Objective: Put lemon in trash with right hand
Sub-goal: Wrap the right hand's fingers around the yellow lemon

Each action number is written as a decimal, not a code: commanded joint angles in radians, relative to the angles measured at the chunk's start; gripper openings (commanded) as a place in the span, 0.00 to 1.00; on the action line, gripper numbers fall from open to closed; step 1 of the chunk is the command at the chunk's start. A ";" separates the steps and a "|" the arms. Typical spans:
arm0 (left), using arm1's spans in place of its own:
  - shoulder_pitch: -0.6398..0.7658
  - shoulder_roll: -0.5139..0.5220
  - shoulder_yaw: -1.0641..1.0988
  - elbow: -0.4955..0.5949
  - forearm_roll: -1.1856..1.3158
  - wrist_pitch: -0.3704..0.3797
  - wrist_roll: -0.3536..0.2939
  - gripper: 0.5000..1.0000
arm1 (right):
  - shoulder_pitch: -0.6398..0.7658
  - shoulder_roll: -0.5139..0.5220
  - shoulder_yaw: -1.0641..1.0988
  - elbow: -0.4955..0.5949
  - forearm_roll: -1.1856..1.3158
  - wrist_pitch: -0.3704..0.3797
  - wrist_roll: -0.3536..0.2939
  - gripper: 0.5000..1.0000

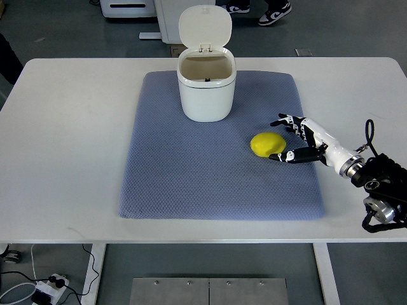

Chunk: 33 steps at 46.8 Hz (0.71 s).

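Note:
A yellow lemon (267, 144) lies on the blue-grey mat (191, 171), right of centre. A white trash bin (206, 89) stands at the mat's far middle, its lid flipped up and its inside showing. My right hand (283, 138) comes in from the right edge and sits just right of the lemon. Its fingers (287, 121) are spread, with the thumb low at the lemon's near right side. It holds nothing. The left hand is out of view.
The mat lies on a white table (70, 146). A person's shoes (275, 11) show on the floor beyond the table's far edge. White equipment (127, 7) stands on the floor at the back.

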 commanded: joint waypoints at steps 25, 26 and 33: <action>-0.002 0.000 0.000 0.000 0.001 0.000 0.000 1.00 | 0.000 0.003 -0.012 0.003 -0.008 -0.001 0.009 0.76; 0.000 0.000 0.000 0.000 -0.001 0.000 0.000 1.00 | 0.000 0.004 -0.010 0.003 -0.008 -0.002 0.009 0.76; 0.000 0.000 0.000 0.000 0.001 0.000 0.000 1.00 | -0.003 0.004 -0.012 0.005 -0.011 -0.002 0.027 0.72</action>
